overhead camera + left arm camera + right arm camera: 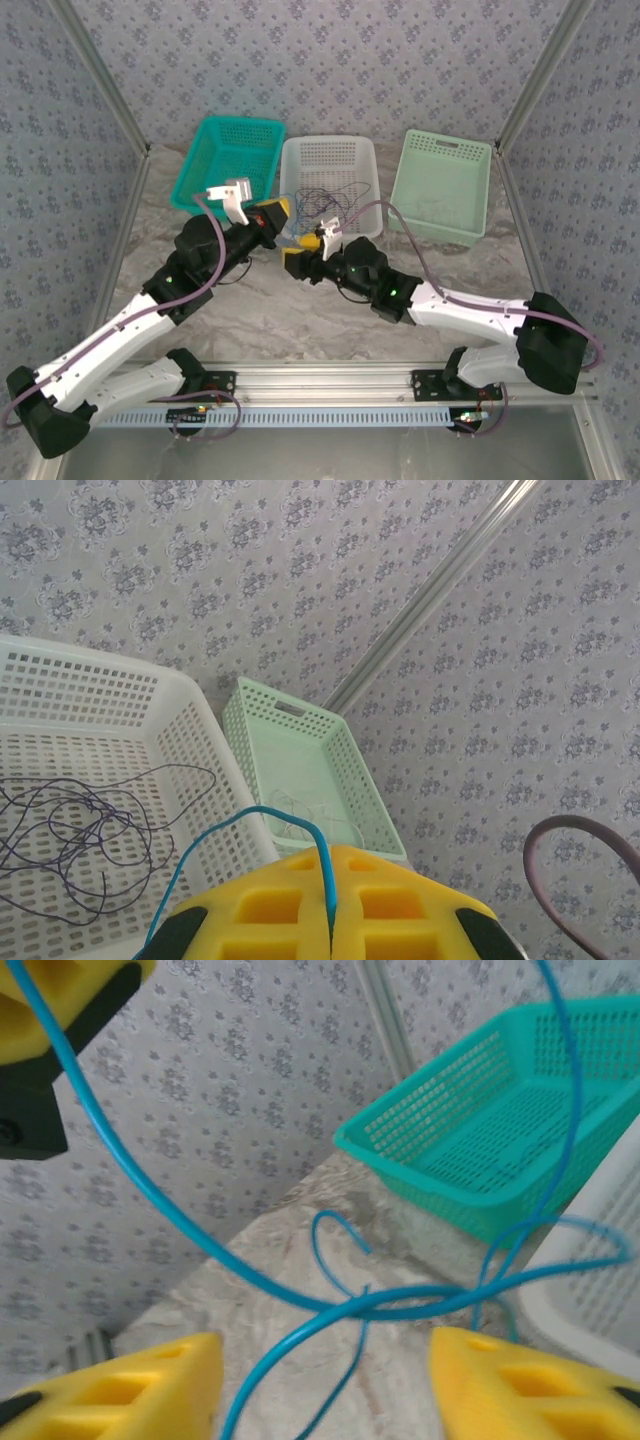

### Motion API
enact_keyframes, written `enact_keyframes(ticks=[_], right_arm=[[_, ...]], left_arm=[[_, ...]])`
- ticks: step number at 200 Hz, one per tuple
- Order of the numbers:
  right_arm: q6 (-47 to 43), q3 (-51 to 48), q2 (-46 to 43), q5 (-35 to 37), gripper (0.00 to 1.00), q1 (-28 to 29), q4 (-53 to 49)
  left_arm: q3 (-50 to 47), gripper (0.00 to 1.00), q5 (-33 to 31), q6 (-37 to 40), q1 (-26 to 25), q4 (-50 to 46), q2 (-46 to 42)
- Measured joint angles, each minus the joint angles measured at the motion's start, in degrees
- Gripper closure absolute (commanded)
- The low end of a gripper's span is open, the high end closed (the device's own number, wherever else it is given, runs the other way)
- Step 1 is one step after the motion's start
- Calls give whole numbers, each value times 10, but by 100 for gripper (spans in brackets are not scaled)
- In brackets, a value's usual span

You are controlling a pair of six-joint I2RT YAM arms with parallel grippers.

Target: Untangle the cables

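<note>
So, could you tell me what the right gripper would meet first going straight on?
Most likely the blue cable, whose crossed loops hang just ahead of the right gripper, between its open fingers; depth is unclear.

Blocking far side: teal basket (235, 160), white basket (292, 165), green basket (440, 185) | crossing gap in right gripper (325, 1370): blue cable (400, 1305) | lying open: table (290, 320) in front

Yellow claw pads (270, 905), blue cable (380, 1303), purplish cables (70, 830), teal basket (240, 121), white basket (330, 141), mint basket (437, 215), grey floral walls (320, 60)
</note>
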Motion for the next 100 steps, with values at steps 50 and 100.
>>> enact_keyframes(ticks=[50, 100], right_arm=[[10, -5, -1, 0, 97, -20, 1], [30, -97, -128, -77, 98, -90, -47]], left_arm=[[-7, 100, -12, 5, 0, -2, -19], [-8, 100, -16, 47, 66, -40, -64]])
